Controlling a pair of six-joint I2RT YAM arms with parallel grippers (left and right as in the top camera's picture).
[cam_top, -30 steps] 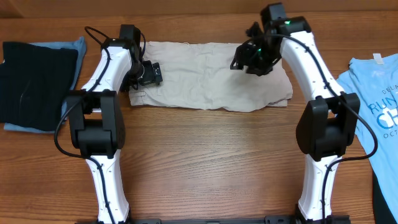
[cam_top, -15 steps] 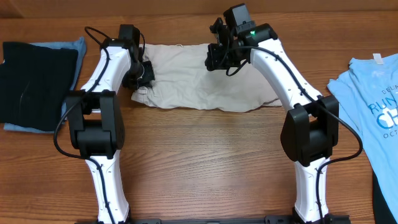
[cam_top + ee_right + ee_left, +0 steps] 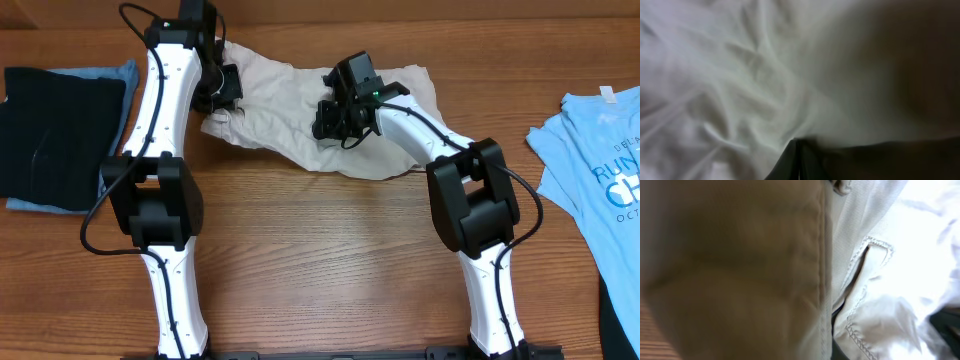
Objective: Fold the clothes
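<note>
Right end effector [image 3: 335, 116] dragged shorts [image 3: 275, 105] leftward toward left end effector [image 3: 222, 96]

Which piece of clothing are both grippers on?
The beige shorts, top centre; the black garment lies untouched at left, the light blue T-shirt at right.

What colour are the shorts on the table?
Light beige khaki; the shorts show best in the overhead view.

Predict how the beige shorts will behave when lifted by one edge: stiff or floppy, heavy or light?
Probably floppy: the shorts are creased and bunched, so they should drape. Likely light, being thin cloth. The seams may hang stiffer.
</note>
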